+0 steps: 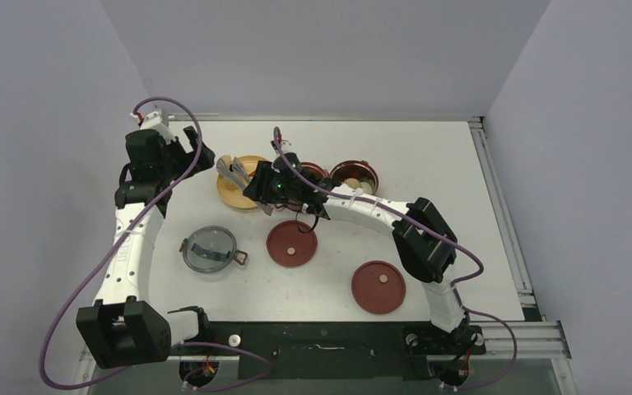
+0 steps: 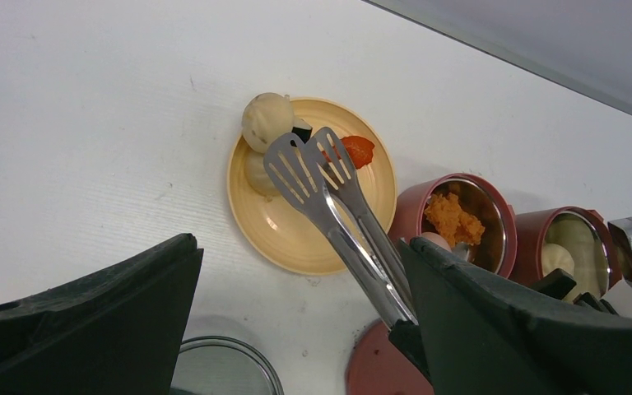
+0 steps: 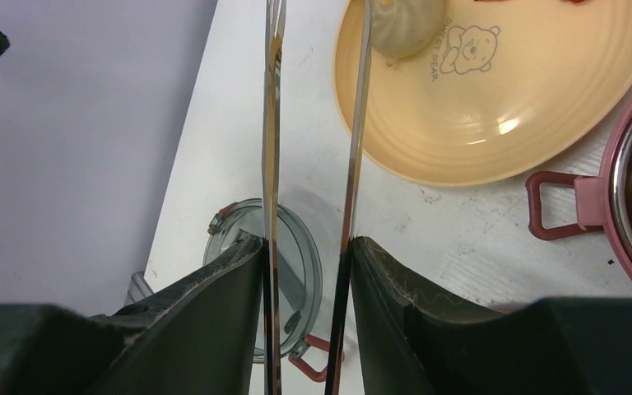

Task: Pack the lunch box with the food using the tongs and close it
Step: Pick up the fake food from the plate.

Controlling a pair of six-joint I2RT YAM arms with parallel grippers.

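Right gripper [image 3: 307, 243] is clamping tongs [image 2: 329, 210]; left gripper [image 2: 296, 243] is gaping, empty; plate [image 3: 494, 123], one o'clock in right wrist view, is showing "SWEET DEAR".

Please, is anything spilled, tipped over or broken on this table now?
Nothing stands out. Both round maroon steel-lined containers stand upright, the food pieces lie on the shallow yellow plate or inside the containers, and the maroon disc lids lie flat.

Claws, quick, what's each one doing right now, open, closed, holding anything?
Left claw: open, holding nothing.
Right claw: closed on the tongs.
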